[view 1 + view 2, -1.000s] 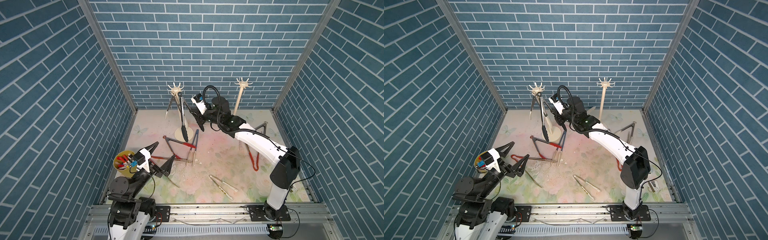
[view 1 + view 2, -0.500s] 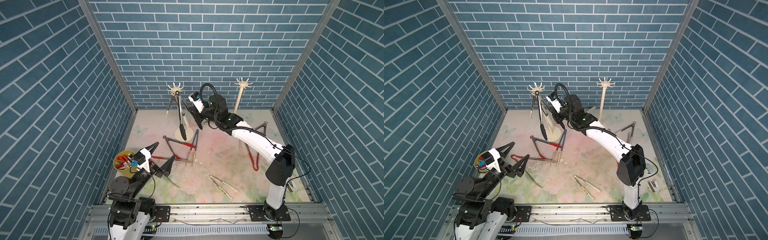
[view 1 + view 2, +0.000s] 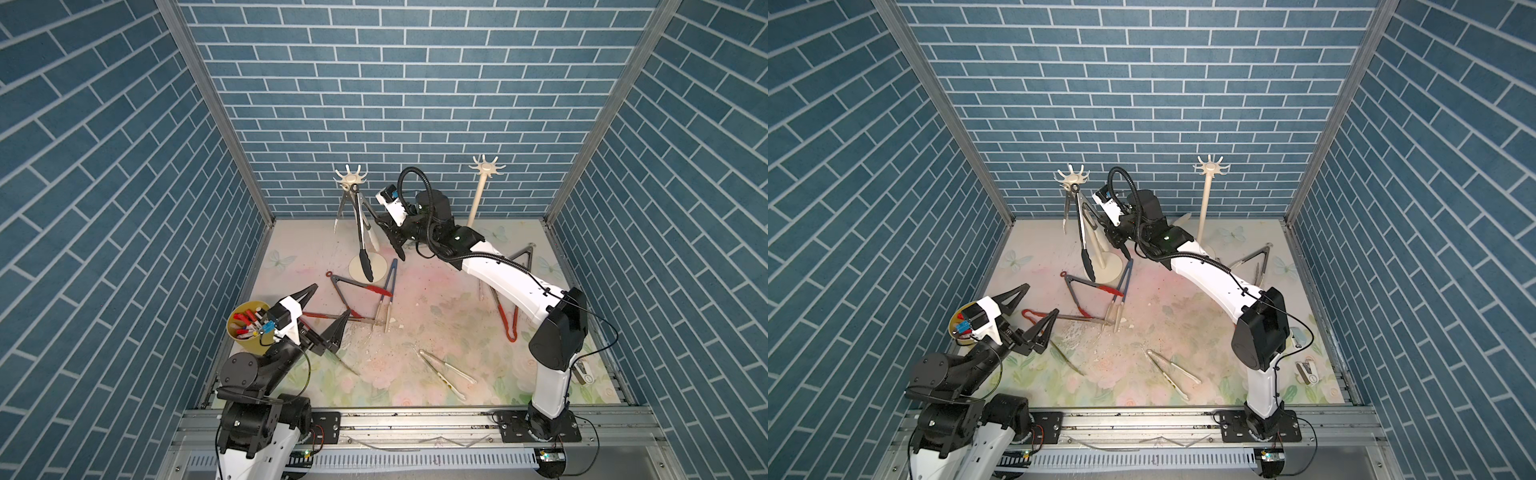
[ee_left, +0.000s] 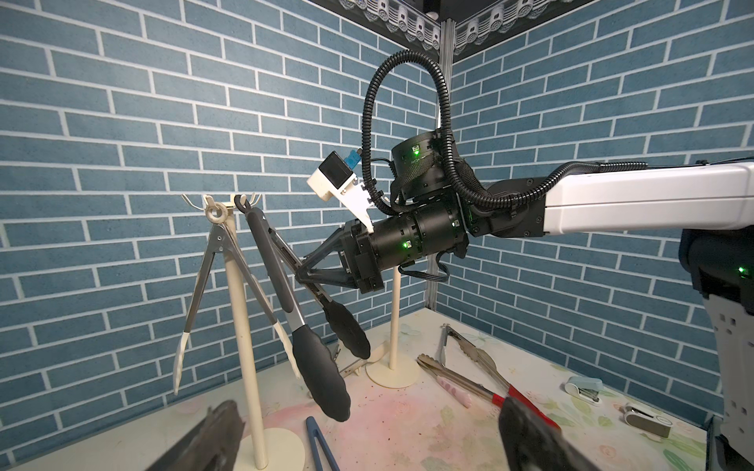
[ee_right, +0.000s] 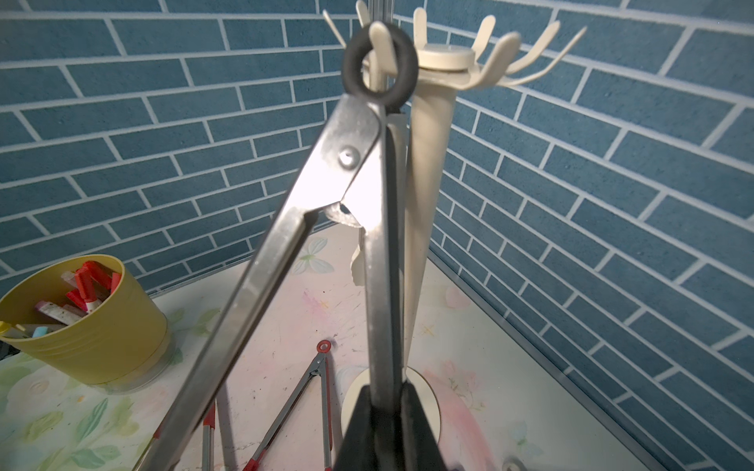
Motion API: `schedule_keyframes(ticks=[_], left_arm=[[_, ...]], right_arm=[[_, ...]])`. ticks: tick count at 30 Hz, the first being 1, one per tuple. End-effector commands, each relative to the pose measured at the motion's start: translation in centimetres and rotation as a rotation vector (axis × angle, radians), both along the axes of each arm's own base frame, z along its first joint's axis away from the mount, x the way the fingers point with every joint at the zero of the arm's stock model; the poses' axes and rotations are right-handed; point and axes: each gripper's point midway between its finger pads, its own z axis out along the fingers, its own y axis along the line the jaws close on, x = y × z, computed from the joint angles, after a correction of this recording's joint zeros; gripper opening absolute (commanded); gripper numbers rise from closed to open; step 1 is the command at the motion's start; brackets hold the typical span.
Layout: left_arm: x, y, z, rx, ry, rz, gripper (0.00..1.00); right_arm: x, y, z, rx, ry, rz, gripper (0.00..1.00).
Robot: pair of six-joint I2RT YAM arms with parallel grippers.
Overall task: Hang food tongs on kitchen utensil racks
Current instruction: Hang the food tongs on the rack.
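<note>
Black-tipped food tongs hang by their black ring from a prong of the left cream utensil rack. My right gripper is shut on the arm of these tongs that is farther from the rack's pole, with its fingers pressed on both sides. White-tipped tongs hang on the same rack. The right rack holds nothing. My left gripper stands open high at the front left, above red-handled tongs on the table.
Loose tongs lie about: grey ones with red tips, blue ones, red ones, slim pale ones and grey ones. A yellow cup of markers stands front left. Small staplers lie front right.
My right gripper has carried the black-tipped tongs a little to the left, closer to the left rack's top. The left arm has stayed still.
</note>
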Motion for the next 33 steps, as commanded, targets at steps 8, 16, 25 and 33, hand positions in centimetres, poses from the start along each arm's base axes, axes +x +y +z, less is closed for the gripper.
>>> schedule_keyframes(ticks=[8, 16, 25, 33], left_arm=[[0.0, 0.1, 0.4, 0.001, -0.003, 0.011, 0.99], [0.5, 0.4, 0.2, -0.003, 0.018, 0.032, 0.99], [1.2, 0.6, -0.2, -0.003, 0.053, 0.055, 0.99], [2.1, 0.5, -0.9, 0.008, 0.108, 0.058, 0.99]], right_arm=[[0.1, 0.3, 0.3, -0.012, -0.026, 0.000, 0.01], [-0.2, -0.4, 0.3, -0.010, 0.038, -0.025, 0.28], [-1.2, -2.2, -1.2, -0.059, 0.140, -0.077, 0.50], [-4.3, -6.0, -4.9, -0.116, 0.305, -0.138, 0.63]])
